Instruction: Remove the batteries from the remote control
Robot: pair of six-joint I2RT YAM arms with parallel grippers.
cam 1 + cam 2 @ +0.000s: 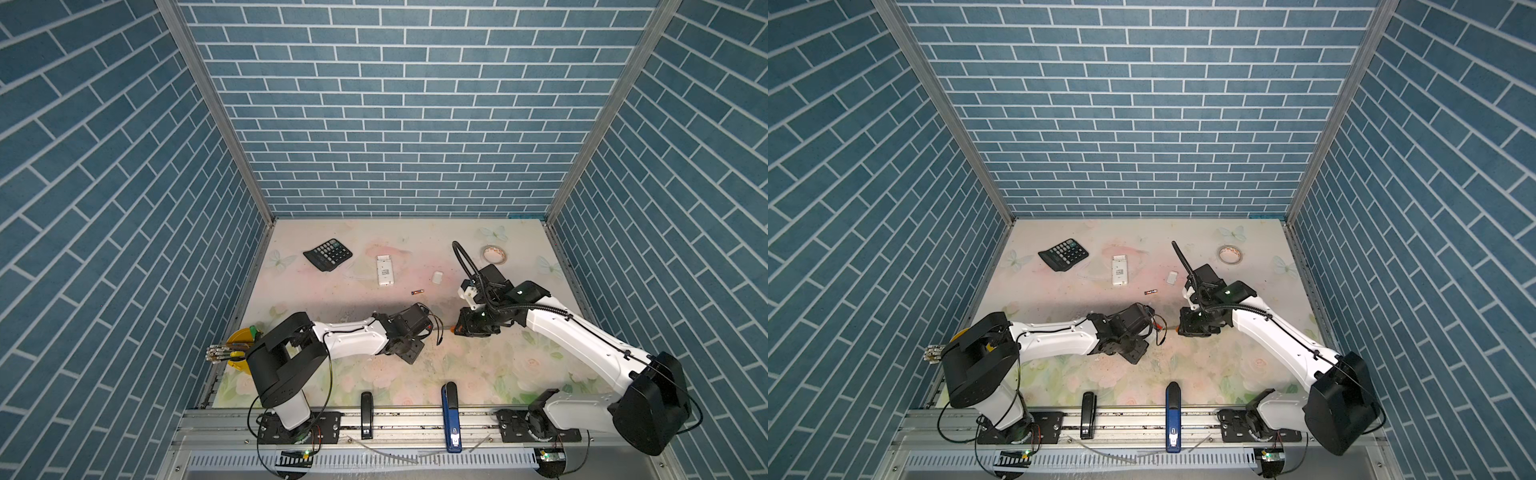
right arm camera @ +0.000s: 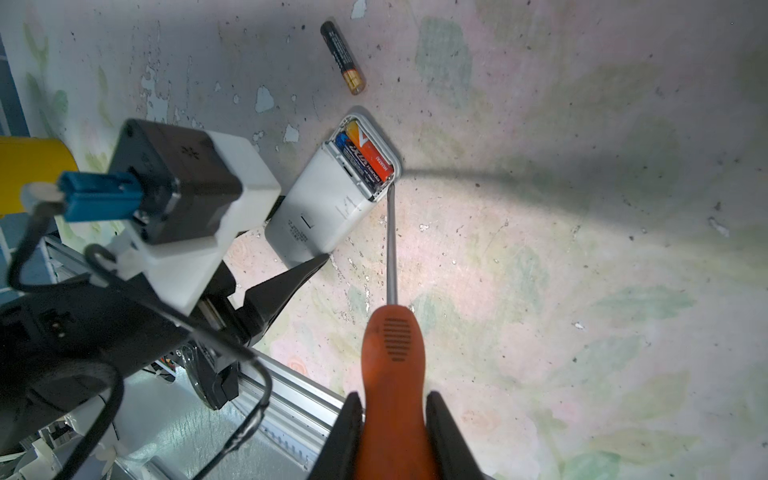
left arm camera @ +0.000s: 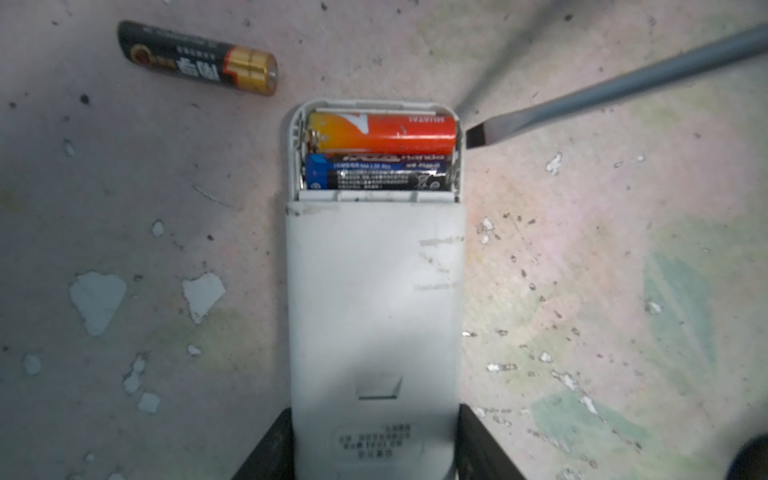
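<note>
White plastic, the remote control (image 3: 374, 291) lies back-up near the middle of the worktop (image 1: 519, 365). The left jaws clamp its sides, and its battery bay is uncovered at the free end. The right jaws are clenched on the orange handle of a screwdriver (image 2: 392, 345). Its flat tip sits just beside a corner of that bay; whether it touches I cannot tell. Both arms meet there, well clear of the worktop's edges, with bare surface in front of them and off to the right.

Three batteries show. Two lie side by side across the bay: an orange battery (image 3: 382, 133) at the end wall and a dark blue battery (image 3: 374, 174) next to it. A loose battery (image 3: 195, 58), black and gold, rests on the worktop near the open end, apart from the remote.

Farther back are a second white slab (image 1: 385, 271), one small white piece (image 1: 437, 277), one calculator (image 1: 328, 254) and one tape roll (image 1: 494, 254). Two staplers, a black stapler (image 1: 366, 415) and a blue stapler (image 1: 451, 415), lie across the front edge. At the left edge a yellow tub (image 1: 241, 336) holds a bundle of sticks (image 1: 216, 355).
</note>
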